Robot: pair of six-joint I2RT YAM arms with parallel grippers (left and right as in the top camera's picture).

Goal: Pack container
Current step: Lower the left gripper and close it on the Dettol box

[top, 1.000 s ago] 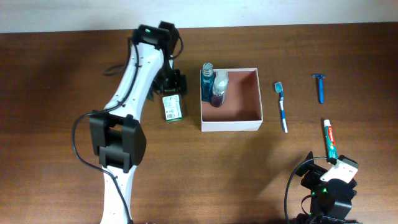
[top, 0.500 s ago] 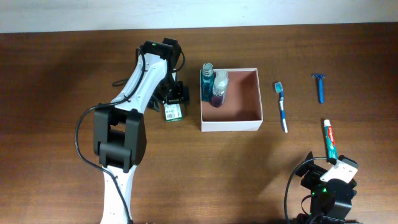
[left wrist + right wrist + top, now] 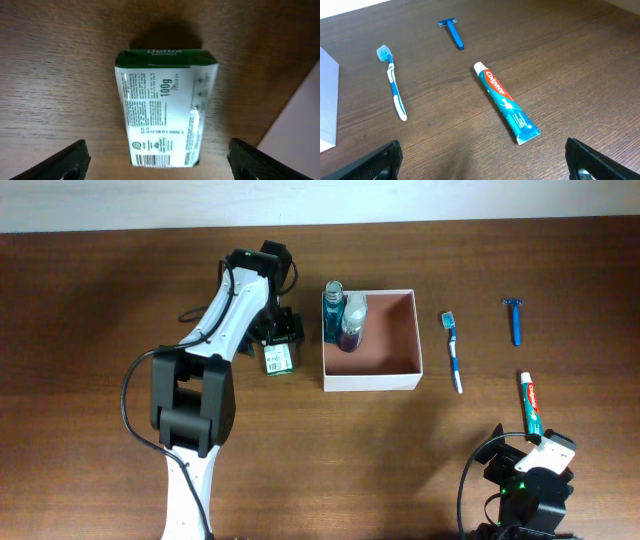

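Observation:
The container (image 3: 370,381), a white-walled square box with a pinkish-brown inside, stands mid-table and holds two bottles (image 3: 345,318) against its left wall. Just left of it lies a green-and-white soap pack (image 3: 279,360), flat on the wood. My left gripper (image 3: 282,333) hovers over that pack, open. In the left wrist view the soap pack (image 3: 165,100) lies between and ahead of the spread fingers of the left gripper (image 3: 162,162), untouched. My right gripper (image 3: 487,162) is open and empty above bare wood, near a toothpaste tube (image 3: 505,102).
A blue toothbrush (image 3: 453,350), a blue razor (image 3: 514,320) and the toothpaste tube (image 3: 529,405) lie right of the container. The right arm (image 3: 530,485) is folded at the near right corner. The container's wall (image 3: 300,130) shows close to the soap's right side.
My left gripper has moved straight down toward the soap pack, still open. The right arm has not moved.

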